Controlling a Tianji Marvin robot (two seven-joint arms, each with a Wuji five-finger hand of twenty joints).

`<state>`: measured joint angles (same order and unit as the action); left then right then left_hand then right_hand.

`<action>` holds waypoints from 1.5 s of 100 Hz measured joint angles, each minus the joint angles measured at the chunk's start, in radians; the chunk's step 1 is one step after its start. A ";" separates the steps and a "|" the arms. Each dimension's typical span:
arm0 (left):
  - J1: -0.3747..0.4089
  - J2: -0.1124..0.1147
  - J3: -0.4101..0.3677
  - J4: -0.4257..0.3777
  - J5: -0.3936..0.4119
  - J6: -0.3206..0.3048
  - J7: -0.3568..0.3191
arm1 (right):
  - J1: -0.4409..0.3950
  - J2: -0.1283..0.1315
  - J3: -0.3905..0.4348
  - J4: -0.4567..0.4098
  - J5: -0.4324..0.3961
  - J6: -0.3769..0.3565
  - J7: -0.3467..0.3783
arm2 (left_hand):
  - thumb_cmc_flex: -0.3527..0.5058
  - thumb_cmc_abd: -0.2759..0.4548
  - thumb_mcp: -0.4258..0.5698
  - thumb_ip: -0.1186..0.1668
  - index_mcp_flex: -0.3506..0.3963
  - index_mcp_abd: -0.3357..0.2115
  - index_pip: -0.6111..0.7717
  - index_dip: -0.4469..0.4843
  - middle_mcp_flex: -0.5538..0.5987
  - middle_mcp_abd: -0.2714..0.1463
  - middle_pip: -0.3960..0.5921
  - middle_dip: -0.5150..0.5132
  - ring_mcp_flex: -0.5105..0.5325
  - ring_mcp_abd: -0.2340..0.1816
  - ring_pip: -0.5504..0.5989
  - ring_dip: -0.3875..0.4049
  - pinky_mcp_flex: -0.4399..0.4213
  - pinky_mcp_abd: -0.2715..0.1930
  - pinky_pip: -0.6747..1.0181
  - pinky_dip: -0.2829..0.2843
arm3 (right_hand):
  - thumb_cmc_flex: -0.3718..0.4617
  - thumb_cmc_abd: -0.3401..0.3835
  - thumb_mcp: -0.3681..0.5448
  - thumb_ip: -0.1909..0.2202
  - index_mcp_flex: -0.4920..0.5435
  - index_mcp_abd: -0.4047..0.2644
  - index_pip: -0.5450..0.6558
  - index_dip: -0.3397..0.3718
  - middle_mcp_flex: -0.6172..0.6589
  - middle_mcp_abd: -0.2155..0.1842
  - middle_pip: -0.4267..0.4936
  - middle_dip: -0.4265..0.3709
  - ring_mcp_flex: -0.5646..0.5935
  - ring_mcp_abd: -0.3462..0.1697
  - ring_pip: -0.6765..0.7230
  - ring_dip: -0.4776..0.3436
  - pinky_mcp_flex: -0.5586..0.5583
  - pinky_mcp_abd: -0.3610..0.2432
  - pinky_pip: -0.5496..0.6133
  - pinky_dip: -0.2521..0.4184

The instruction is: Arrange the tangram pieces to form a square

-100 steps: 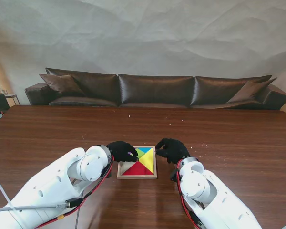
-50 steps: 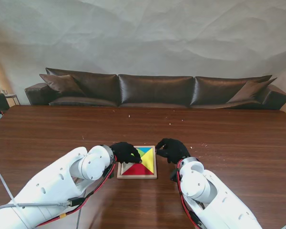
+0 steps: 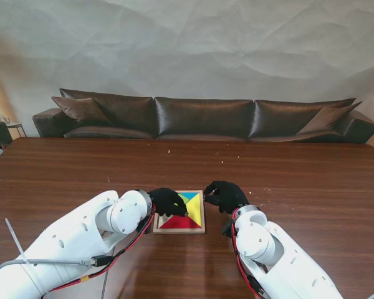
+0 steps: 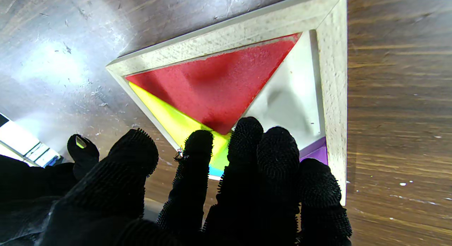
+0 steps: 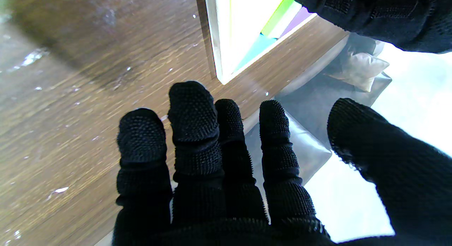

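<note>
The left hand (image 3: 169, 202), gloved in black, lies over the left part of a square wooden tray (image 3: 179, 230), its fingers (image 4: 243, 150) stretched out side by side across the pieces and gripping nothing, while the right hand (image 3: 225, 195) sits just beside the tray's right edge, fingers loosely spread and likewise holding nothing. Both rise from white arms over a broad dark wooden counter (image 3: 311, 180), with a brown leather sofa (image 3: 206, 118) along the wall beyond. The tray rests flat near the counter's middle, between the two hands. Inside it a large red triangle (image 4: 219, 83) fills the side nearer the robot, a yellow triangle (image 3: 195, 210) lies against it on the right, and a bare white gap (image 4: 293, 101) shows on the left. A purple piece (image 4: 314, 152) and a blue piece (image 3: 191, 195) lie at the far side, partly hidden.
</note>
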<state>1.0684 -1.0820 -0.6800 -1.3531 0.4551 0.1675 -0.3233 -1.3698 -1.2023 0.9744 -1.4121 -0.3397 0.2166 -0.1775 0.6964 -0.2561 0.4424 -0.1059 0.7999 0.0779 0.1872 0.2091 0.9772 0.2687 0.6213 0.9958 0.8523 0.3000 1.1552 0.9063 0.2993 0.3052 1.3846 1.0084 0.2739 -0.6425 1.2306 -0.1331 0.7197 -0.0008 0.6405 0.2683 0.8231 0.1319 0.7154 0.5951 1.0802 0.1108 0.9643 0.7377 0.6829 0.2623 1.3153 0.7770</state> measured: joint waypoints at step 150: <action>0.033 0.015 -0.047 -0.035 0.074 -0.008 -0.032 | 0.001 -0.001 -0.002 0.002 0.010 0.000 0.006 | 0.000 0.018 -0.007 0.000 -0.024 -0.027 -0.004 -0.043 0.007 -0.029 0.172 0.184 0.023 -0.030 0.160 0.049 -0.001 -0.004 0.009 0.028 | 0.000 0.000 0.000 0.000 0.000 0.000 0.000 0.000 0.000 0.001 0.000 0.000 -0.009 0.002 0.002 0.000 0.000 0.000 0.000 0.000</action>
<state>1.1016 -1.0670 -0.7265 -1.3883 0.5287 0.1594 -0.3552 -1.3683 -1.2029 0.9728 -1.4102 -0.3300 0.2171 -0.1711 0.6964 -0.2376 0.4356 -0.1059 0.7758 0.0505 0.1830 0.1665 0.9845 0.2393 0.7938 1.1796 0.8756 0.2698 1.3152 0.9549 0.2985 0.3011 1.3937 1.0368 0.2739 -0.6424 1.2306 -0.1329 0.7197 -0.0005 0.6405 0.2683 0.8231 0.1328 0.7154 0.5951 1.0710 0.1128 0.9659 0.7377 0.6825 0.2623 1.3153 0.7770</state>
